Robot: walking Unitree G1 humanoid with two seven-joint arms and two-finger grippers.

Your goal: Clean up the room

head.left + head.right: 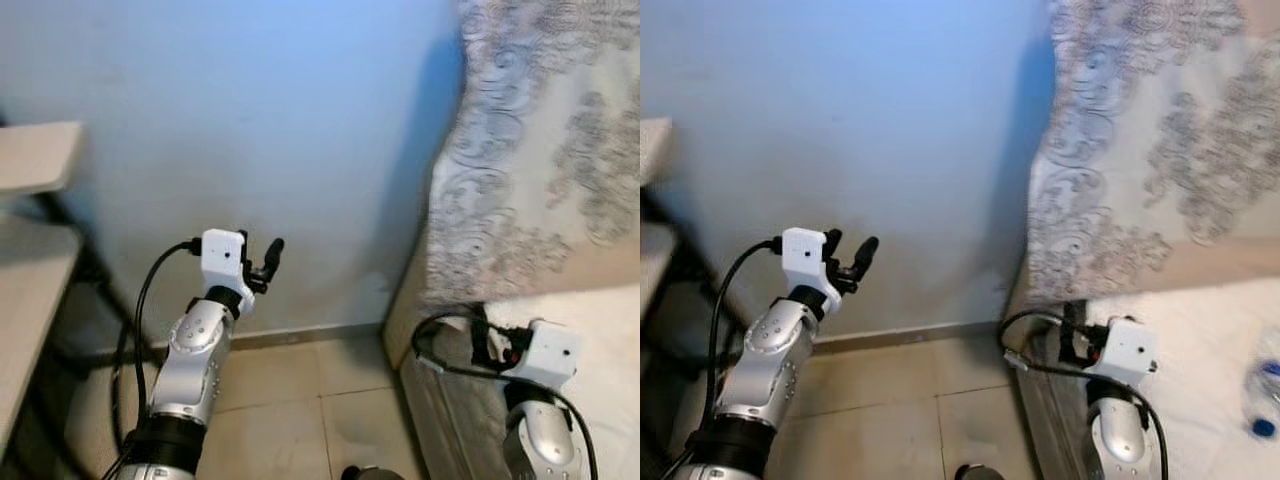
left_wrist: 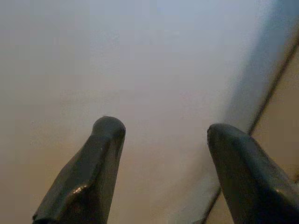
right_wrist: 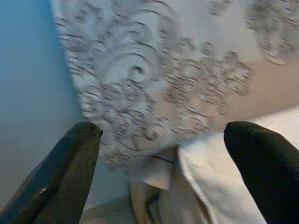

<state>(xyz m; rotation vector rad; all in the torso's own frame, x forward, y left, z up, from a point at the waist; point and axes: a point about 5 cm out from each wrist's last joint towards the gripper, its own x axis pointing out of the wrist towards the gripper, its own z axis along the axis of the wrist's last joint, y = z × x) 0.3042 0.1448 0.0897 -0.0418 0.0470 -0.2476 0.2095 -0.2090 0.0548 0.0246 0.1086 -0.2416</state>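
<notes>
A clear plastic bottle with a blue cap lies on the white bed sheet at the far right edge. My left gripper is raised in front of the pale blue wall, open, with nothing between its fingers. My right gripper hovers low over the near corner of the bed, also open and empty. In the right wrist view its fingers point at a grey-patterned cloth hanging above the mattress.
The patterned cloth hangs along the right behind the bed. A light wooden table or shelf with dark legs stands at the left. Beige floor tiles lie between them, along the skirting board. A small dark object sits at the bottom edge.
</notes>
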